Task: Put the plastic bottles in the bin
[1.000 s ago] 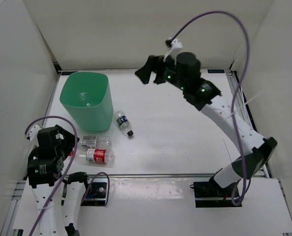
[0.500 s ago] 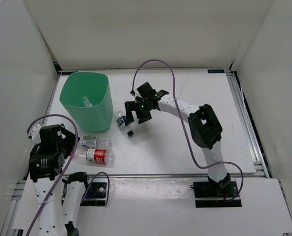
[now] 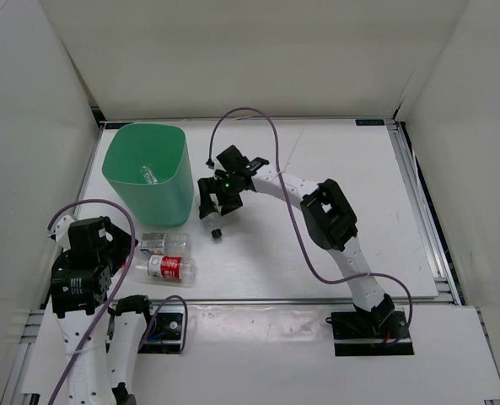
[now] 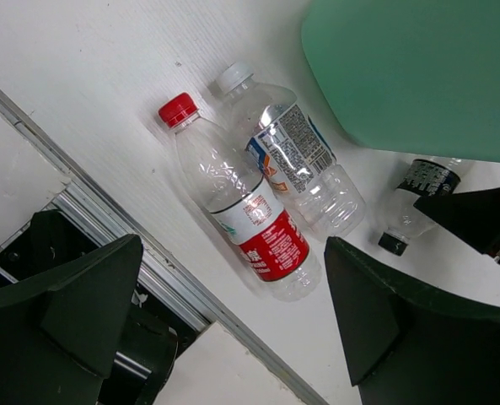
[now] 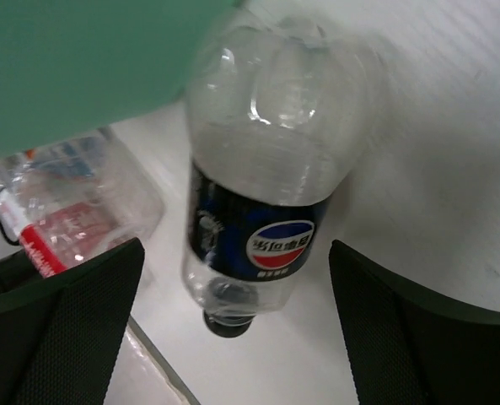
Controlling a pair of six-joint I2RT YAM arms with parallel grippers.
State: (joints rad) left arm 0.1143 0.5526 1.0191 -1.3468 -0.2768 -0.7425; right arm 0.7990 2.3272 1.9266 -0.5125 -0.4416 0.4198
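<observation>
Your right gripper (image 5: 234, 249) straddles the dark-labelled bottle (image 5: 271, 160) with jaws wide open, holding nothing. Centre on the label, clear of the bin (image 5: 72, 76), then close.

White table (image 3: 334, 160) carries bin (image 3: 167, 196) and three bottles (image 3: 167, 267).

Quick count: 4 plastic bottles total. 1 clear bottle (image 3: 147, 174) down in the bin (image 3: 163, 202), 3 on the counter (image 3: 351, 169): red-label bottle (image 3: 167, 267), pale-label bottle (image 3: 161, 244), dark-label bottle (image 5: 266, 211). Bins: 1. My grippers, 2: left gripper (image 4: 233, 249) & right gripper (image 5: 234, 249).
</observation>
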